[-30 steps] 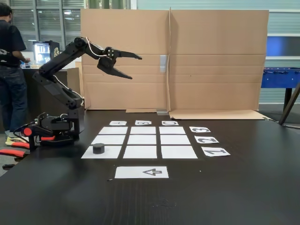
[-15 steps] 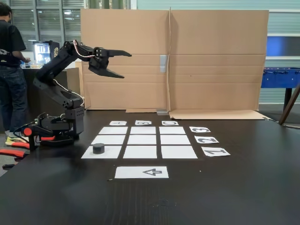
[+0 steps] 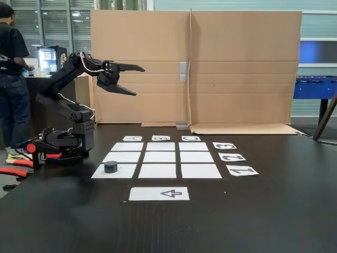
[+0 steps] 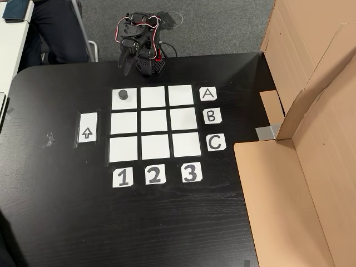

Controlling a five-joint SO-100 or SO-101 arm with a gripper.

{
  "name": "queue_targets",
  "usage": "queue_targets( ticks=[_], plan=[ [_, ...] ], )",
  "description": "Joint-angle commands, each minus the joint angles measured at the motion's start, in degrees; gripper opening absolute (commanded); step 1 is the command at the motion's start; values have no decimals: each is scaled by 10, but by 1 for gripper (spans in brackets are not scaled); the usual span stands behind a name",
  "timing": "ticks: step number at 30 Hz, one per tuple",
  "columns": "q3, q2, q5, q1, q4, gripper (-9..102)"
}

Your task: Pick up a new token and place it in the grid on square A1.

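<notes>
The gripper is held high above the table in the fixed view, its jaws spread apart with nothing between them, well apart from the grid. In the other view the arm is seen folded back over its base at the far edge of the table.

The token is seen resting on square A1, the near-left cell of the grid in the fixed view; in the other view the same token lies on the cell in line with the "A" card and the "1" card. It sits toward the left part of that cell, fully inside its edges.

The placing is judged to be done, and the step in hand is judged to be the retreat. It is best done by keeping the jaws high and clear of the grid, so that neither token nor paper is disturbed.
</notes>
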Motion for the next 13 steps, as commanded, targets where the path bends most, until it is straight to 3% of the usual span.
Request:
queue_targets(
  ticks=[1,13],
  plan=[
    [8,14,10,1,-11,33],
    [45,38,36,-6,-24,33]
  ],
)
